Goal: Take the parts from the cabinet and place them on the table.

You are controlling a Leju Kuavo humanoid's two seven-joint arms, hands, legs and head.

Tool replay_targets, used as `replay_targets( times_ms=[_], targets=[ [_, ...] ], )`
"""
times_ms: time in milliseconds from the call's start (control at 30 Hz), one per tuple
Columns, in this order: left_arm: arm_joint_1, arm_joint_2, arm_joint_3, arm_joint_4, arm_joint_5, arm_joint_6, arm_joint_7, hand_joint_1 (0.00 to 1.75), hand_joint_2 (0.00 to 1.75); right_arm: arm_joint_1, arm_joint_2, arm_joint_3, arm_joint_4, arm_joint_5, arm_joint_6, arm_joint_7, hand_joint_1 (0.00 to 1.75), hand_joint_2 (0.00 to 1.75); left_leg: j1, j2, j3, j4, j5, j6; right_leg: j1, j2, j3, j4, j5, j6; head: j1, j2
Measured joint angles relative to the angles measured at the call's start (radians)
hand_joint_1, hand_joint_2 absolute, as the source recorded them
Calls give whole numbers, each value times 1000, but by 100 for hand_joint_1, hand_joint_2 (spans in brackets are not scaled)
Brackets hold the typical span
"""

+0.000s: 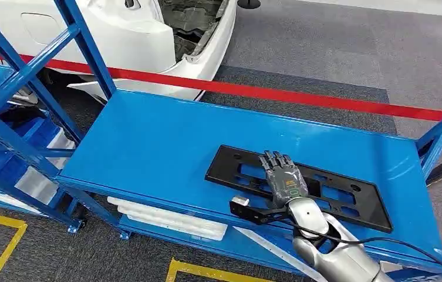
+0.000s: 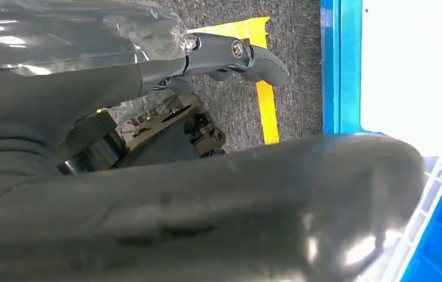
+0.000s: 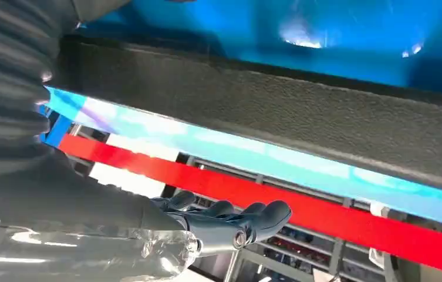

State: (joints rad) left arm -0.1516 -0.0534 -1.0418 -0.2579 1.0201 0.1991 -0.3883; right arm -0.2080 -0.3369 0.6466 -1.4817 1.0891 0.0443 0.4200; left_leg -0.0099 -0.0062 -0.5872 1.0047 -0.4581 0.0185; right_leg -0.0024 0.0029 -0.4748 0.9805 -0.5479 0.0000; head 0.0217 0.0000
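Observation:
A flat black plastic plate [image 1: 224, 167] with several cut-outs lies on the blue table top [image 1: 148, 141], near its front right. My right hand [image 1: 282, 176] is stretched flat over the plate's middle, fingers straight and pointing away from me. In the right wrist view the plate's rough black edge [image 3: 265, 111] runs beside my right hand [image 3: 218, 220], whose fingers stand apart from it and grip nothing. My left hand [image 2: 148, 70] hangs over the floor, one finger [image 2: 236, 53] sticking out straight, nothing in it.
A blue rack frame [image 1: 7, 88] rises at the left. Behind the table runs a red barrier tape [image 1: 300, 94], with a white car body [image 1: 118, 35] beyond it. White foam [image 1: 165, 217] lies on the lower shelf. Yellow lines [image 1: 7, 247] mark the grey floor.

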Motion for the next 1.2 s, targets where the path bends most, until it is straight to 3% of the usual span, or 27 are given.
replay_targets(
  times_ms=[300, 467, 500, 533, 567, 1200],
  targets=[
    [-3, 0, 0, 0, -5, 7, 0, 0, 0, 4, 33, -26, 95, 61, -173, -64, 0, 175, 0, 0, 0, 0, 0, 0, 0, 0, 0, 0, 0, 0, 0, 0],
    [-3, 0, 0, 0, -5, 16, 0, 0, 0, 3, 50, -34, 136, 82, -204, -70, 0, 175, 0, 0, 1, 0, 0, 0, 0, 0, 1, 0, 0, 0, 0, 0],
    [-3, 0, 0, 0, -5, 18, 0, 0, 0, 3, 52, -35, 142, 84, -205, -70, 37, 175, 0, 0, 2, 0, 0, 0, 0, 0, 1, 0, 0, 0, 0, 0],
    [-3, 0, 0, 0, -5, 19, 0, 0, 0, 3, 53, -35, 147, 86, -206, -69, 169, 175, 0, 0, 2, 0, 0, 0, 0, 0, 2, 0, 0, 0, 0, 0],
    [-3, 0, 0, 0, -5, 21, -1, 0, 0, 3, 56, -36, 151, 89, -206, -69, 175, 175, 0, 0, 2, 0, 0, 0, 0, 0, 2, 0, 0, 0, 0, 0],
    [-3, 0, 0, 0, -5, 32, -2, 0, 0, 4, 72, -48, 194, 99, -264, -57, 175, 175, 0, 0, 3, 0, 0, 0, 0, 0, 3, 0, 0, 0, 0, 0]
  ],
)
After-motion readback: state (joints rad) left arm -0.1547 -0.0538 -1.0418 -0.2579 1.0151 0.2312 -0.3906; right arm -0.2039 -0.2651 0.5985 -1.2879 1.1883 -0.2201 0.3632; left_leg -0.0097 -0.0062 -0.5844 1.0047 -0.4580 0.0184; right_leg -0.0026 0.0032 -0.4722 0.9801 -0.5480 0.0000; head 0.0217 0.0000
